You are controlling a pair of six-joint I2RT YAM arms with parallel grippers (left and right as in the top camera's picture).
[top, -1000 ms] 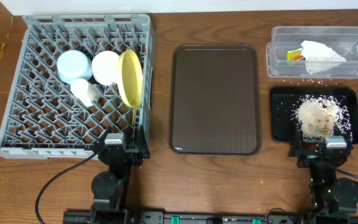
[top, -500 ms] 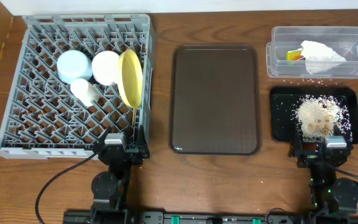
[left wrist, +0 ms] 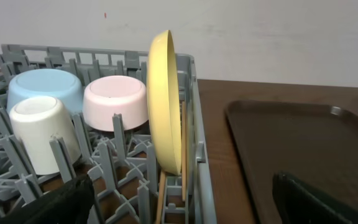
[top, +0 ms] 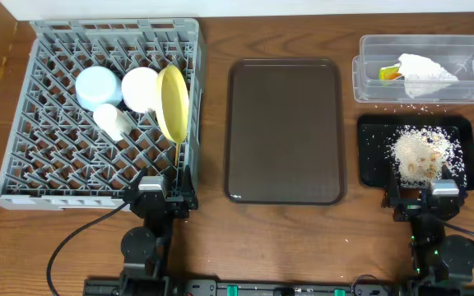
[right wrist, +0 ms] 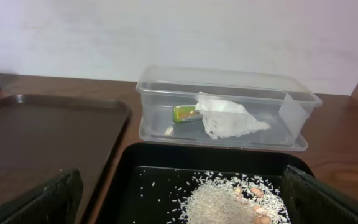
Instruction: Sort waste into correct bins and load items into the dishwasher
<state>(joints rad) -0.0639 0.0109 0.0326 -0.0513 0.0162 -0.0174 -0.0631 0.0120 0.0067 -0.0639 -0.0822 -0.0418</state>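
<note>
Overhead is showing the grey dish rack [top: 113, 29] filling the upper left, with the clear tub [top: 364, 82] holding the wrapper [top: 422, 76] and the black tray [top: 373, 160] holding the crumbs [top: 422, 152] at right. The left wrist view is showing the yellow plate [left wrist: 164, 99] standing on edge, the bowl [left wrist: 114, 102] as pink, and the chopsticks [left wrist: 183, 162] beside the plate. The left gripper [top: 164, 185] and right gripper [top: 425, 191] are both resting released, empty.

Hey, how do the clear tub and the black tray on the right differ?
The clear tub is see-through with taller walls; the black tray is opaque and shallow. The tub holds a crumpled white wrapper; the tray holds a heap of rice-like crumbs. Both are rectangular and similar in footprint.
</note>
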